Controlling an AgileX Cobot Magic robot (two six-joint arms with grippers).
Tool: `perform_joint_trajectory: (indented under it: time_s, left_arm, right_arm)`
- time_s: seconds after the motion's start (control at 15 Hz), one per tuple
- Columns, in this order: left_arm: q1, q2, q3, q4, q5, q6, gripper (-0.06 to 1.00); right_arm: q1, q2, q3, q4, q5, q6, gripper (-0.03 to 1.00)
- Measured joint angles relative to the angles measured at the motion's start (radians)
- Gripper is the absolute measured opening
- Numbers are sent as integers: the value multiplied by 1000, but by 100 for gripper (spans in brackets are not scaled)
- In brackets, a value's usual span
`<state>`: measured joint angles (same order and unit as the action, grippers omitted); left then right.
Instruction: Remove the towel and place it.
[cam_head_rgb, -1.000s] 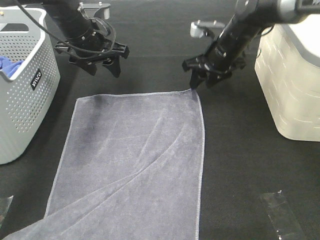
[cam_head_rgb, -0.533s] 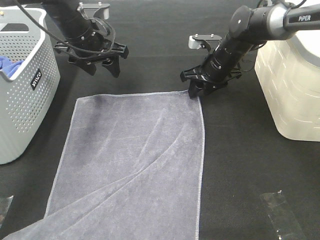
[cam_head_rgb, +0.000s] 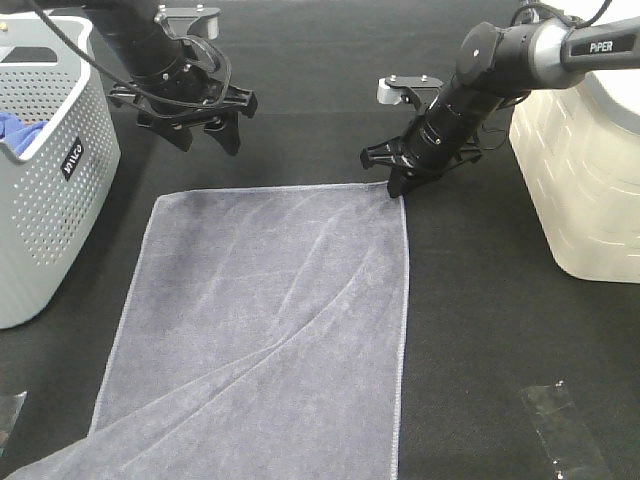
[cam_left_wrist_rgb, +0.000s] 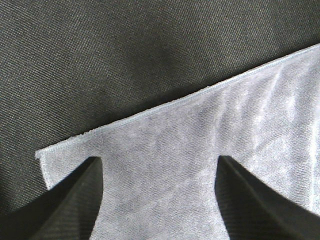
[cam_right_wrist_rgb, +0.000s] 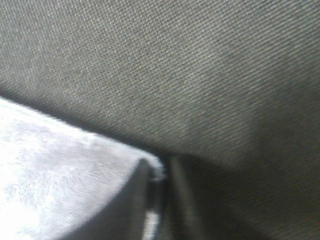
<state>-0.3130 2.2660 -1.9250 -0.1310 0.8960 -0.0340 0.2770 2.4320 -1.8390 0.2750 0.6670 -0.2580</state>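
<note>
The greyish-lavender towel (cam_head_rgb: 270, 320) lies spread flat on the dark table, with its near end running past the front edge of the exterior view. My right gripper (cam_head_rgb: 396, 186) is down at the towel's far right corner. In the right wrist view its fingers (cam_right_wrist_rgb: 132, 200) are pressed together with a thin strip of the towel's hem (cam_right_wrist_rgb: 156, 174) between them. My left gripper (cam_head_rgb: 208, 140) hovers open just beyond the far left part of the towel. The left wrist view shows its two spread fingers (cam_left_wrist_rgb: 75, 200) over the towel (cam_left_wrist_rgb: 200, 145), near its corner.
A grey perforated basket (cam_head_rgb: 50, 200) holding a bright blue cloth (cam_head_rgb: 15, 130) stands at the left. A cream woven-pattern bin (cam_head_rgb: 580, 170) stands at the right. Clear plastic scraps lie at the front right (cam_head_rgb: 560, 430) and front left (cam_head_rgb: 8, 415).
My right gripper has come down onto the towel's far right corner and closed on it. The left arm and the towel have stayed put.
</note>
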Motion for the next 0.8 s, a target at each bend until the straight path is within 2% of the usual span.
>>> perform_joint_trajectory:
  time_s: [0.07,0.4,0.73,0.8]
  left_arm:
    - [0,0,0,0,0,0,62]
    - [0,0,0,3,0,-19,62]
    - [0,2,0,34,-56,-69,62]
    - [0,2,0,34,-56,-69,62]
  right_arm:
    - [0,0,0,5,5,0,0]
    - [0,-20,0,-14,36,4,0]
    - [1,-108,0,-247,70,152,0]
    - [1,-108,0,-247,70,152,0]
